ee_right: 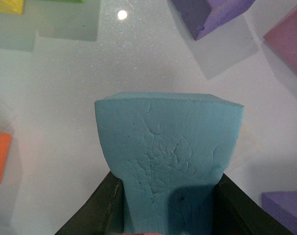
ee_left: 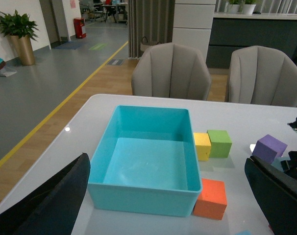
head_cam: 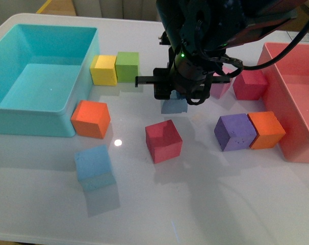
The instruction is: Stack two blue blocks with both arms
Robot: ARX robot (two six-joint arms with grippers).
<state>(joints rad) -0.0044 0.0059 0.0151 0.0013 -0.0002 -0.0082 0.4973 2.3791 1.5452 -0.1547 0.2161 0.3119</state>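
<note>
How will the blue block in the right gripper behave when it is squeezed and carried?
Probably soft: the blue block narrows where the right gripper pinches it, and its face is creased. Likely light for its size, being foam-like. Its matte skin should not slip much, and flat faces mean it should not roll.

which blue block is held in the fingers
The blue block clamped between the fingers of the right gripper. The other blue block sits free, untouched, nearer the front edge.
</note>
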